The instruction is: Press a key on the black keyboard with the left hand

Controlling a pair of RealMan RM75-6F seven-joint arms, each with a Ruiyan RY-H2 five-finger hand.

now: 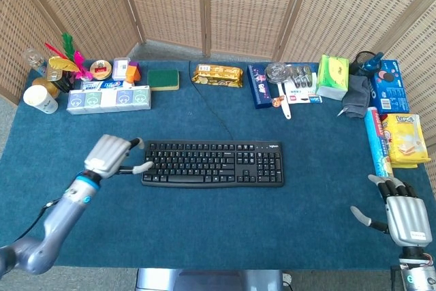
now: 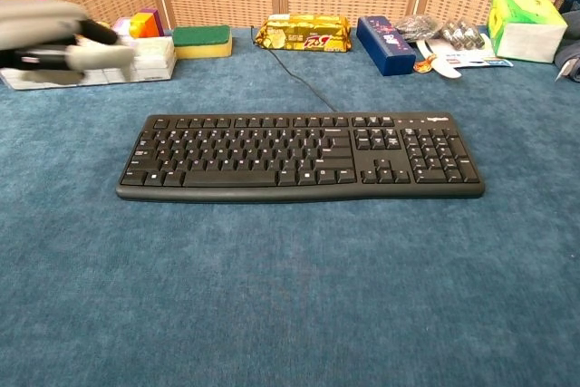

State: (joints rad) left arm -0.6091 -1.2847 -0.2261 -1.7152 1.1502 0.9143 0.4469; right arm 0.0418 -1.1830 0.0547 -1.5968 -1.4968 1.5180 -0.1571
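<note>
The black keyboard [image 1: 212, 163] lies flat in the middle of the blue table; the chest view shows the keyboard [image 2: 299, 153] with nothing on its keys. My left hand [image 1: 112, 155] hovers at the keyboard's left end, holding nothing, its thumb reaching toward the leftmost keys. In the chest view the left hand [image 2: 54, 38] is a blurred shape at the upper left, raised above the table and left of the keys. My right hand [image 1: 402, 216] hovers near the front right corner, fingers spread and holding nothing.
The keyboard's cable [image 1: 212, 110] runs toward the back edge. Along the back stand a white box row [image 1: 109, 98], a green sponge [image 1: 163, 78], a snack pack [image 1: 217, 75] and a blue box [image 1: 259, 86]. Snack packages [image 1: 402, 140] line the right edge.
</note>
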